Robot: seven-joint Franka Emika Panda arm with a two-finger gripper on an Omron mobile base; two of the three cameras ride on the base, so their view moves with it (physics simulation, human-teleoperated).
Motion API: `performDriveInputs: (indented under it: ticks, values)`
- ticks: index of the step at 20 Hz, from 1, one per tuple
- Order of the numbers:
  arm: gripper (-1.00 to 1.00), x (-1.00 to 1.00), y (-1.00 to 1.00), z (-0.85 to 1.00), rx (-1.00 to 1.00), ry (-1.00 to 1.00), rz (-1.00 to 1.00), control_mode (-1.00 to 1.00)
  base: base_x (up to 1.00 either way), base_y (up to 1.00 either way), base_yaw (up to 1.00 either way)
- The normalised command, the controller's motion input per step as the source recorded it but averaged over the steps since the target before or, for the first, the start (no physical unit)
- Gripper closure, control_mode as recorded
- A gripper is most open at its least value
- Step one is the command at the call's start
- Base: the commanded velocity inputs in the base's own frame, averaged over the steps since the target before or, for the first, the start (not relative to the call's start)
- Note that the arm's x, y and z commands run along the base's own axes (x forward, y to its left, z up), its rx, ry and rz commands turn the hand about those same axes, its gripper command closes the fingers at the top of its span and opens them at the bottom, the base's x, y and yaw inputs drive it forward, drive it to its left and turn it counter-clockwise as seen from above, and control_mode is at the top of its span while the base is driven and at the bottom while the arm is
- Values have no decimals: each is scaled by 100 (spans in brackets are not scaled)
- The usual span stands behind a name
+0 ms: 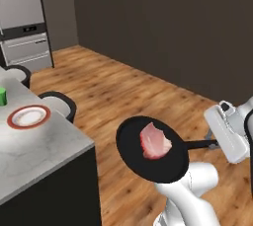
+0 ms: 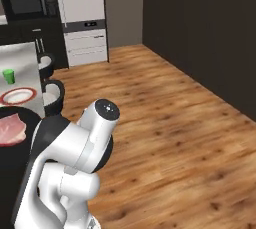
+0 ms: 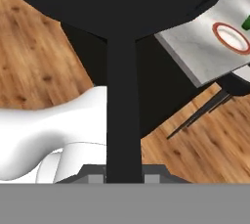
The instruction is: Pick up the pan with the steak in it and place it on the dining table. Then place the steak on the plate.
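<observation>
2 rear base views share plate (image 1: 28, 117); hand close.

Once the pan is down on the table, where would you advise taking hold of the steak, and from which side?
Grip the steak across its narrower width, coming straight down from above. It lies flat in the shallow pan, whose low rim blocks any sideways approach, and the slab's irregular edges leave its middle the easiest span to pinch.

Steak (image 1: 155, 141) in pan (image 1: 132, 158); plate (image 1: 28, 117) on dining table (image 1: 44, 153), left.
</observation>
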Motion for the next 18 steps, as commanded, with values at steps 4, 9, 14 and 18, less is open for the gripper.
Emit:
performDriveInputs:
  ticks: [4,9,14,18]
  values:
    - [100,0,0,0,0,0,0,100,6,0,39]
    - [100,0,0,0,0,0,0,100,3,0,39]
    - [100,0,0,0,0,0,0,100,0,0,38]
    - [100,0,0,0,0,0,0,100,-3,0,25]
